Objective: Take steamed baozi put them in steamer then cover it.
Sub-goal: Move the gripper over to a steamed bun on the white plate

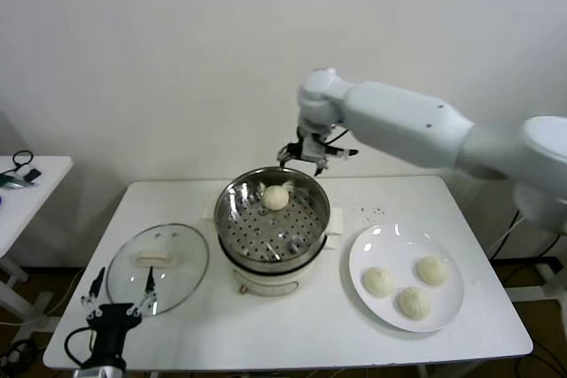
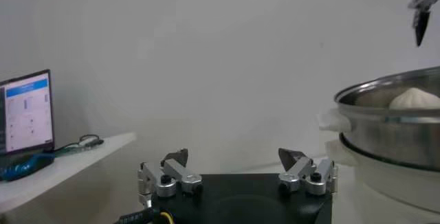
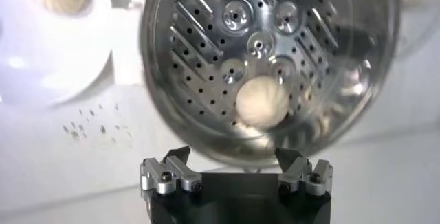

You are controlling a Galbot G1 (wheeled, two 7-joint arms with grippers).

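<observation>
Right gripper [image 1: 315,159]: hangs above the far rim of the steamer, fingers spread wide, nothing between them. In its own wrist view [image 3: 235,170] the two fingertips stand well apart, with the pot below.
Left gripper [image 1: 119,294]: raised at the near left edge of the table, just in front of the cover, fingers wide apart and empty. Its wrist view [image 2: 236,167] shows both fingertips apart with the wall behind.
Steamer [image 1: 232,210]: shiny steel pot on a cream base, at the middle of the table [image 1: 292,334], uncovered. The perforated floor shows in the right wrist view [image 3: 206,53]; its side wall shows in the left wrist view [image 2: 392,132].
Bun in steamer [image 1: 276,196]: one bun lies on the perforated floor toward the far side, free of the gripper. Also seen from the right wrist [image 3: 261,102] and peeking over the rim from the left wrist [image 2: 414,98].
Plate [image 1: 372,258]: white, flat, on the table right of the steamer.
Buns on plate: three, apart from each other: one left [image 1: 379,281], one far right [image 1: 432,269], one nearest [image 1: 414,302].
Cover [image 1: 182,285]: glass lid lying flat on the table left of the steamer, its cream handle [image 1: 156,258] up.
Side table [image 1: 27,196]: at the far left, with cables on it.
</observation>
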